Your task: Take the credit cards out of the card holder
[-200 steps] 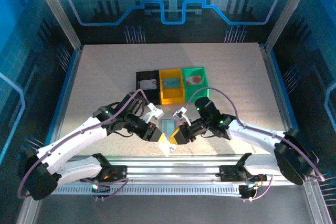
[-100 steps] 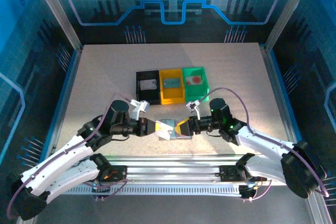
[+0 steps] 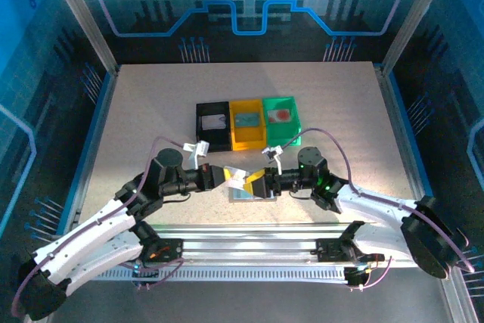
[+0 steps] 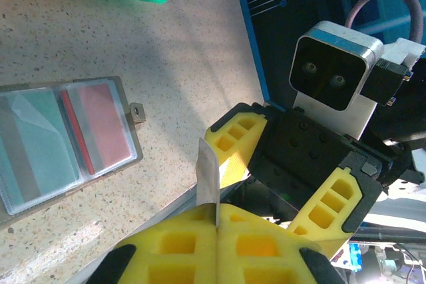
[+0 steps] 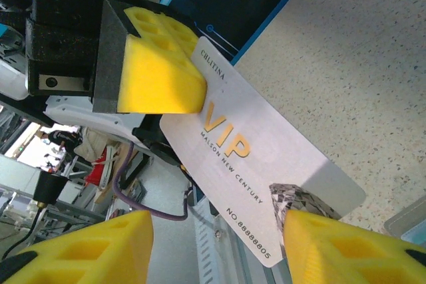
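Top view first. Speckled beige table [image 3: 151,111] inside a blue-lit enclosure [image 3: 242,5] with aluminium posts. Just toward 12 o'clock from the middle there's a row of three: black bin [image 3: 199,122], yellow bin [image 3: 249,142], green bin [image 3: 284,135]. Each has one card lying in it: a pale card [image 3: 215,121], a bluish card [image 3: 247,119], and a card with a red-orange mark [image 3: 280,114]. At 6 o'clock from the yellow bin, the card holder [image 3: 251,192] lies open and flat on the table. Over it the left gripper [image 3: 224,177] comes in from 9 o'clock and the right gripper [image 3: 257,182] from 3. They meet at a white card [image 3: 237,175].

Left wrist view: the left gripper's yellow fingers [image 4: 166,244] are pressed together on the white card [image 4: 207,177], seen edge-on. The card holder [image 4: 60,141] sits at 9 o'clock. It has a grey rim and clear pockets with a greenish card [image 4: 33,144] and a red card [image 4: 100,124] inside, plus a tab clasp [image 4: 136,111] on its right edge. The right gripper faces the lens at 3 o'clock with its fingers spread.

Right wrist view: the white card [image 5: 253,164] says "VIP" in gold, with a number along one edge and a shiny patch near a corner. The left gripper's finger [image 5: 156,64] clamps its 11 o'clock corner. The right gripper's own fingers [image 5: 73,244] stand wide apart at 7 and 5 o'clock with the card between them. Can't tell if the 5 o'clock one touches it.
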